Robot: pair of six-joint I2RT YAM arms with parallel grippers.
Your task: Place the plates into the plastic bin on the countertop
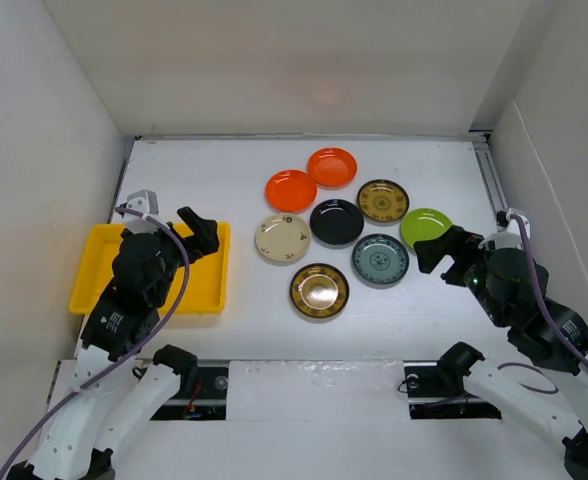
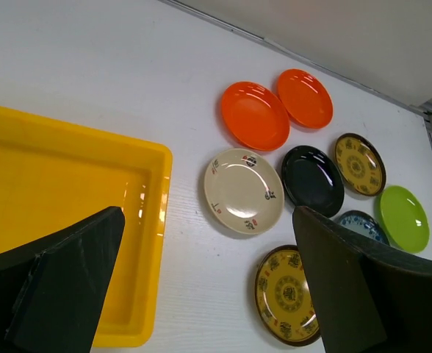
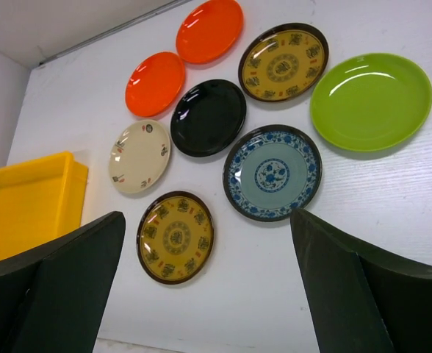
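Plainly no plate is in the yellow plastic bin [image 1: 90, 262] yet. It sits at the left of the top view, and the parts of its floor that show are bare. All eight plates lie flat on the white desk [image 1: 194, 165] in a tight cluster at mid-frame, unstacked, with their rims close together.

- **Upper row:** two orange plates [image 1: 291, 190] and a gold-patterned plate [image 1: 383, 201].
- **Middle row:** the cream plate [image 1: 283, 238], the black plate [image 1: 336, 222] and the lime green plate [image 1: 426, 228].
- **Lowest:** the blue-patterned plate [image 1: 380, 260] and a second gold plate [image 1: 319, 291].

The left claw [image 1: 200, 233] hangs over the bin's right end. Its fingers are spread wide with nothing between them. It faces the cluster, and the cream plate is nearest to it.

The right claw [image 1: 440, 250] hovers at the right of the frame, just beside the lime green and blue-patterned plates. It is likewise released and empty, and seems set to take one of those two.

The dishes are shallow and lie flat, so a rim pinch will probably be needed, and crowded neighbours could get nudged.
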